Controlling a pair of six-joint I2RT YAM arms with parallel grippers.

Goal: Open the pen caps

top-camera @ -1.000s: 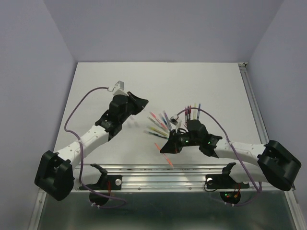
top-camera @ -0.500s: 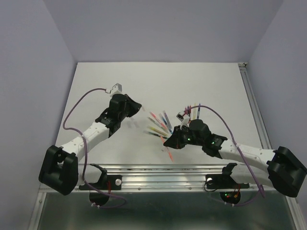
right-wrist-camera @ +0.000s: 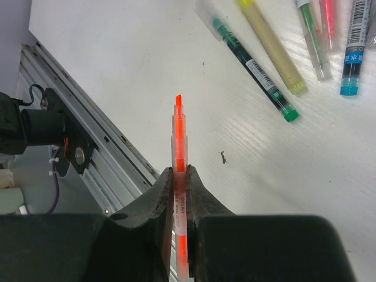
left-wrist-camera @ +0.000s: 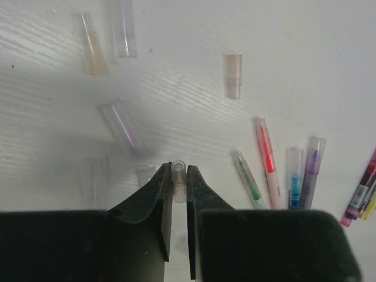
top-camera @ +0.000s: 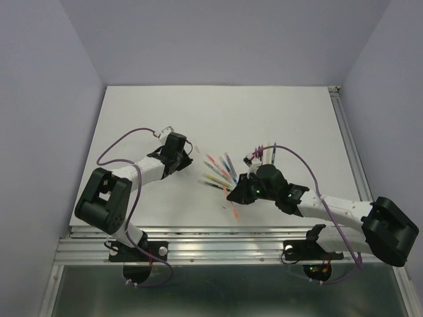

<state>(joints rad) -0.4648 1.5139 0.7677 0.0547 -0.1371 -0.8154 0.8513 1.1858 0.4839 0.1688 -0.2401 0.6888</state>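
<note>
Overall, the white surface (top-camera: pixel 132 112) carries all items. The L and R arms both reach in toward ctr.

Left hand (left-wrist-camera: pixel 178 176): fingers nearly together, narrow gap. A clear cap (left-wrist-camera: pixel 178 169) stands betw. the tips, open end toward the wrist cam. Whether it is gripped or only sits betw. them: cannot tell.

Right hand (right-wrist-camera: pixel 179 176): pressed onto an orange pen (right-wrist-camera: pixel 179 138). The pen's bare tip points away from the hand, away from the alu rail (right-wrist-camera: pixel 106 153).

Pen group (top-camera: pixel 221 170): lies fanned betw. the two hands. On the left wrist cam, the red pen (left-wrist-camera: pixel 266 155) and green pen (left-wrist-camera: pixel 248 187) are to the right of the tips, caps on.

Loose pen caps, all short translucent tubes, lie ahead and left of the left hand:
- peach cap (left-wrist-camera: pixel 89 53), far left
- tall clear cap (left-wrist-camera: pixel 122 29), just beside it
- pale-peach cap (left-wrist-camera: pixel 234 75), ahead-right
- purple-tinged cap (left-wrist-camera: pixel 121 123), mid-left
- blurred clear cap (left-wrist-camera: pixel 94 179), near left
- short stub cap (left-wrist-camera: pixel 145 173), just beside the left fingertip
</note>
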